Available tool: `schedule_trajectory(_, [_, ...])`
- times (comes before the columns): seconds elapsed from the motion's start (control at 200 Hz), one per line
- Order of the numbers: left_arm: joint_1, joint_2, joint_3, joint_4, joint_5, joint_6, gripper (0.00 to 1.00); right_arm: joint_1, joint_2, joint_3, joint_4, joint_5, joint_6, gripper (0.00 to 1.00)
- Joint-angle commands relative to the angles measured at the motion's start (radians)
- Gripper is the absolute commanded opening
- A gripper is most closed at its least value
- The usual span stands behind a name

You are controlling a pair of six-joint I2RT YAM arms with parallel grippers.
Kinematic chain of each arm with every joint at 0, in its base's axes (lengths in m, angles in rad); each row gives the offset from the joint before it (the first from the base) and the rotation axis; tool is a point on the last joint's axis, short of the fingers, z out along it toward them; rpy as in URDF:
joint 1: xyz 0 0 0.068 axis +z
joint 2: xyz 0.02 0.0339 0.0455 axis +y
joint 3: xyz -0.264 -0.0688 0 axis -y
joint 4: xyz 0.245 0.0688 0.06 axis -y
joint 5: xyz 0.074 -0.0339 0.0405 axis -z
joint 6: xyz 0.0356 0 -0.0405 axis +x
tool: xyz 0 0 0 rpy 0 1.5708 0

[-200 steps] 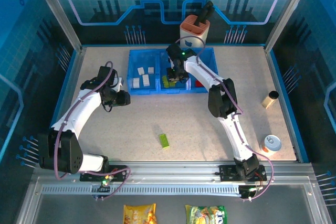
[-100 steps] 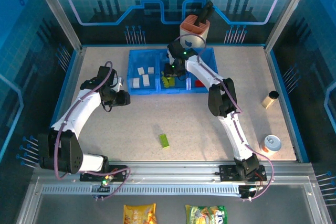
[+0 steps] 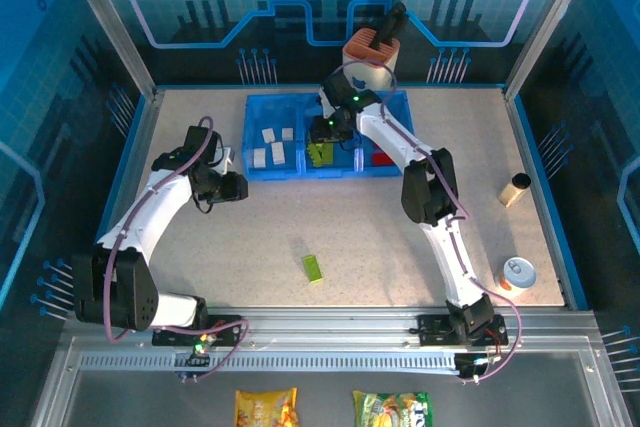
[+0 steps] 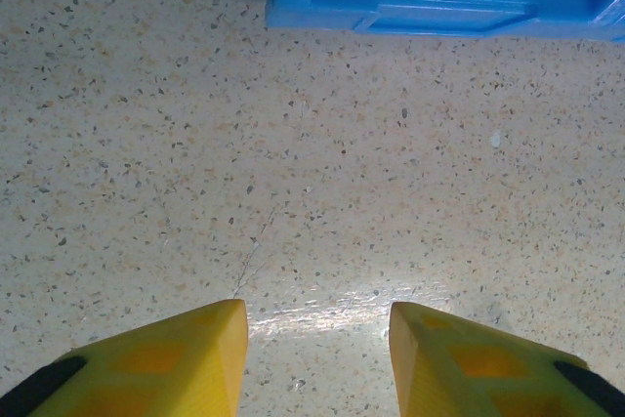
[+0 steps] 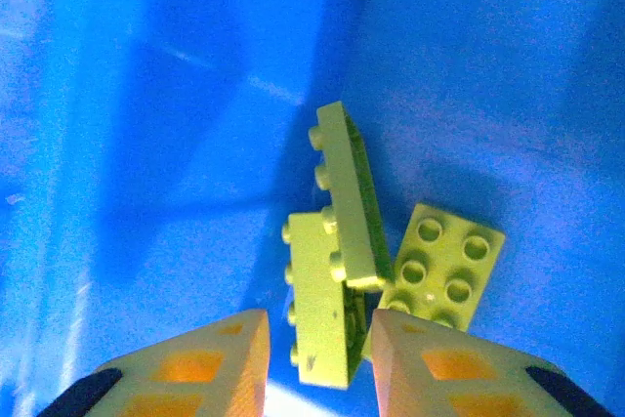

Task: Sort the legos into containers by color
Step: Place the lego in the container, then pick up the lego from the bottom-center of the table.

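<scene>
Right fingers (image 5: pixel 195 363), slightly spread, empty, are held over lime legos (image 5: pixel 332 271) grouped in middle container (image 5: pixel 146 124). Left fingers (image 4: pixel 176 358) spread, empty, over table (image 4: pixel 293 144) at 9 o'clock.

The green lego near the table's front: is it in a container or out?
Out. The green lego lies on the bare table, apart from the blue tray.

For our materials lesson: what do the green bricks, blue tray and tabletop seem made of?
Green bricks: likely hard moulded plastic, smooth, with crisp studs.
Blue tray: probably glossy plastic, showing light streaks.
Tabletop: speckled, stone-like with a faint sheen; possibly laminate.
</scene>
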Motion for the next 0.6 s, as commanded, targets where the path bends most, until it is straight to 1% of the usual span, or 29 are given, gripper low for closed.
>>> schedule_trajectory(0.0, [0.013, 0.005, -0.001, 0.002, 0.036, 0.021, 0.44, 0.012, -0.085, -0.03, -0.017, -0.003, -0.028, 0.35])
schedule_trajectory(0.205, [0.016, 0.002, 0.0, 0.002, 0.041, 0.022, 0.44, 0.047, -0.186, -0.125, -0.06, 0.036, -0.048, 0.35])
schedule_trajectory(0.595, [0.021, 0.002, -0.001, 0.002, 0.046, 0.021, 0.44, 0.143, -0.429, -0.483, -0.056, 0.145, -0.023, 0.35])
